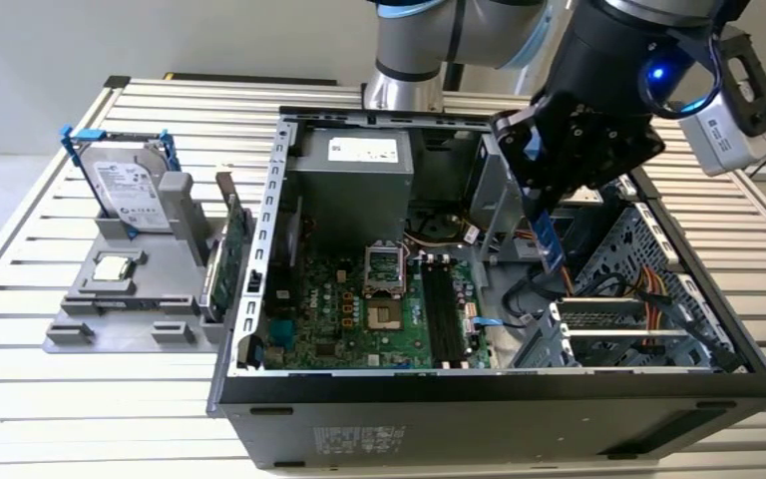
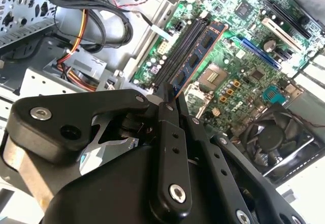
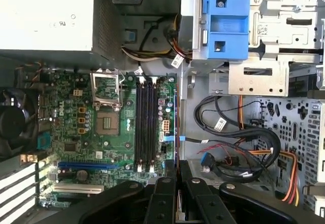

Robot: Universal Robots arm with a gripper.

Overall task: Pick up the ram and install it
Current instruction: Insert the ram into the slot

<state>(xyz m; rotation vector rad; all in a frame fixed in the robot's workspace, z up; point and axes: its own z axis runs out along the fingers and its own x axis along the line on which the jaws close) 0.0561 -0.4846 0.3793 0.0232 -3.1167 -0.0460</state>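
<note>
My gripper (image 1: 542, 212) is shut on the ram (image 1: 553, 249), a thin blue stick that hangs on edge inside the open computer case (image 1: 490, 384). In the exterior view it hovers to the right of the black memory slots (image 1: 443, 314), near the drive cage. In the second wrist view the ram (image 2: 197, 56) reaches out from the gripper (image 2: 170, 98) over the motherboard, alongside the slots (image 2: 175, 54). The first wrist view shows the ram (image 3: 175, 127) edge-on as a thin line, offset to one side of the slots (image 3: 146, 127), with the gripper (image 3: 177, 176) shut around its near end.
A grey fixture (image 1: 77, 329) at the exterior view's left holds a silver hard drive with blue rails (image 1: 131, 190) and a green card standing on edge (image 1: 230, 254). Inside the case are the power supply (image 1: 350, 170), CPU socket (image 1: 386, 264), drive cage (image 1: 636, 289) and loose cables (image 3: 238, 142).
</note>
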